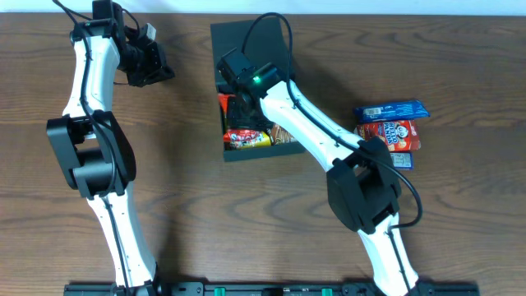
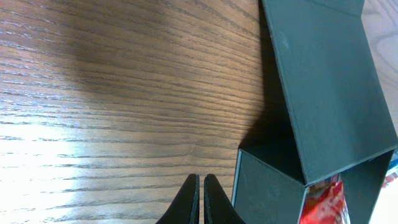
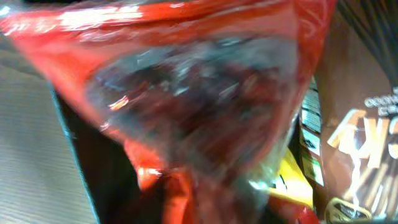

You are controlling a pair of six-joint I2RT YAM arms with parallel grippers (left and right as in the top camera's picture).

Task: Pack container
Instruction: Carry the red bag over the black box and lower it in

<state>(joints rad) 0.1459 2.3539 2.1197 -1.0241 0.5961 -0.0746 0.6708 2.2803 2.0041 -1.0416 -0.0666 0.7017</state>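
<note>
The container [image 1: 255, 154] is a dark shallow box at the table's back centre, with its flap lid [image 1: 246, 37] open behind it. In the left wrist view its lid [image 2: 323, 81] and side wall [image 2: 267, 186] lie to the right. My right gripper [image 1: 239, 100] is down inside the box. A red see-through snack packet [image 3: 186, 81] fills and blurs its wrist view and hides the fingers, which are opening. My left gripper [image 1: 160, 72] is shut and empty [image 2: 201, 182] over bare wood, left of the box.
In the box lie a yellow-and-red packet [image 1: 246, 138] and a brown packet [image 1: 282, 134], also in the right wrist view [image 3: 360, 124]. Right of the box lie a blue packet [image 1: 392, 110], a red packet [image 1: 390, 133] and a small blue one [image 1: 403, 160].
</note>
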